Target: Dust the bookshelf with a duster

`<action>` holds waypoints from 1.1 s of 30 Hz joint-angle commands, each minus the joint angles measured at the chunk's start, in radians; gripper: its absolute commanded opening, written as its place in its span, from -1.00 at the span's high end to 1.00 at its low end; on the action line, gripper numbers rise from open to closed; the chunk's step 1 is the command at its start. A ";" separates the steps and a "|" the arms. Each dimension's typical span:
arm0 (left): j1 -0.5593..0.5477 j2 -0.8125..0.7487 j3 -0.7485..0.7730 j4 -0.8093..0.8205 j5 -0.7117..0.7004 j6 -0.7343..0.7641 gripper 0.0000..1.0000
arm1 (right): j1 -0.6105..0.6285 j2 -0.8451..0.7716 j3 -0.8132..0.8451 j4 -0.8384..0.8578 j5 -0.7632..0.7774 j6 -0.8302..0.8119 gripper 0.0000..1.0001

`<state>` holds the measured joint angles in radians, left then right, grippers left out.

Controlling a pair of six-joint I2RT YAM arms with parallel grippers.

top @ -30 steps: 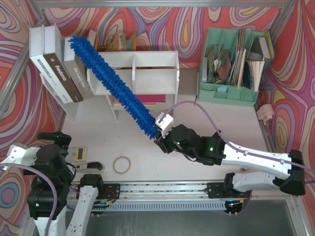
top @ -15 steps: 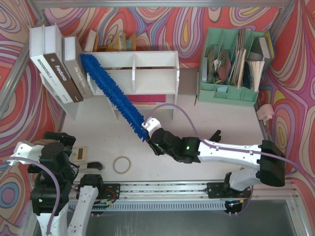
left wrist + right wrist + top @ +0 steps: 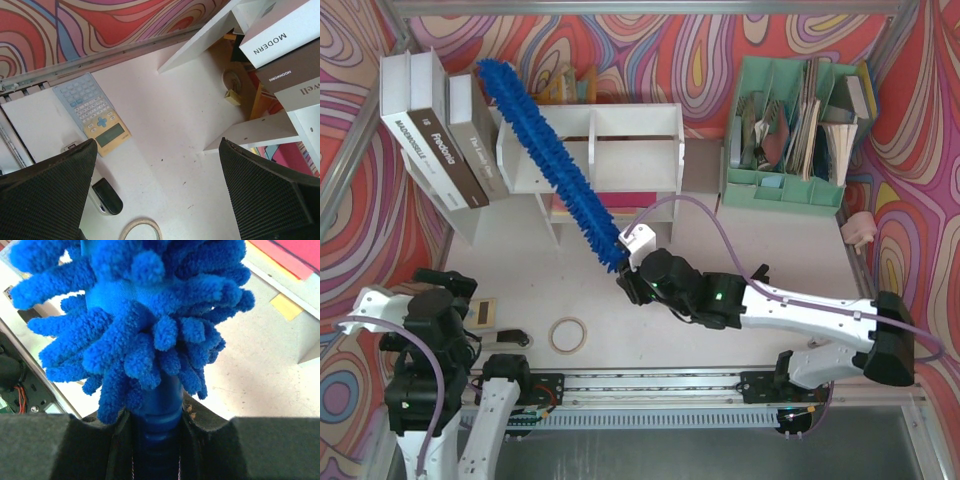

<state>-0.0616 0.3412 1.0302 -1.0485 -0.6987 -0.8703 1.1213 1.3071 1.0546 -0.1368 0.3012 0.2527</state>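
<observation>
The white bookshelf [image 3: 630, 150] stands at the back middle of the table. The long blue fluffy duster [image 3: 552, 165] slants across its left end, with the tip up by the leaning books and the butt toward me. My right gripper [image 3: 636, 268] is shut on the duster's blue handle [image 3: 157, 412] just below the shaggy head [image 3: 145, 315]. My left gripper [image 3: 157, 195] hangs open over bare table at the near left, well apart from the shelf, with nothing between its fingers [image 3: 45, 195]. Two upright shelf panels show in the left wrist view.
Leaning books [image 3: 435, 140] stand left of the shelf. A mint-green file organizer [image 3: 795, 130] is at the back right, with a pink object [image 3: 858, 230] in front of it. Near the left arm lie a calculator [image 3: 92, 115], a small black device [image 3: 107, 196] and a tape roll [image 3: 568, 334].
The duster's tip dropped onto the shelf's left end as the right arm reached left, then swung back up toward the books. The left arm barely shifted.
</observation>
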 commanded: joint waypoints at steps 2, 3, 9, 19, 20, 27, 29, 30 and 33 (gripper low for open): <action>0.005 -0.013 -0.019 -0.007 0.011 0.016 -0.97 | -0.003 0.075 0.027 0.064 -0.013 0.032 1.00; 0.005 -0.013 -0.021 -0.010 0.011 0.016 -0.97 | -0.004 0.086 0.029 0.063 -0.010 0.033 1.00; 0.005 -0.026 -0.032 -0.021 0.010 0.018 -0.97 | -0.008 0.145 0.055 0.026 0.036 0.047 1.00; 0.005 -0.023 -0.020 -0.008 0.061 0.054 -0.97 | -0.084 0.113 0.083 0.001 0.072 0.075 1.00; 0.005 -0.021 -0.018 -0.008 0.062 0.058 -0.96 | -0.084 0.102 0.094 0.006 0.061 0.068 1.00; 0.005 -0.027 -0.018 -0.005 0.058 0.063 -0.97 | -0.052 0.054 0.153 0.035 -0.039 0.054 1.00; 0.005 -0.028 -0.020 -0.005 0.060 0.062 -0.96 | -0.052 0.047 0.180 0.029 -0.051 0.051 1.00; 0.005 -0.029 -0.022 -0.005 0.062 0.062 -0.97 | -0.052 0.053 0.203 0.013 -0.056 0.046 1.00; 0.005 -0.027 -0.024 -0.004 0.064 0.059 -0.97 | -0.049 0.101 0.303 -0.075 -0.068 0.043 1.00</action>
<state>-0.0616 0.3180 1.0107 -1.0508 -0.6434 -0.8288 1.0653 1.3903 1.2377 -0.1776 0.2493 0.3031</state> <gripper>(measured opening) 0.982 0.340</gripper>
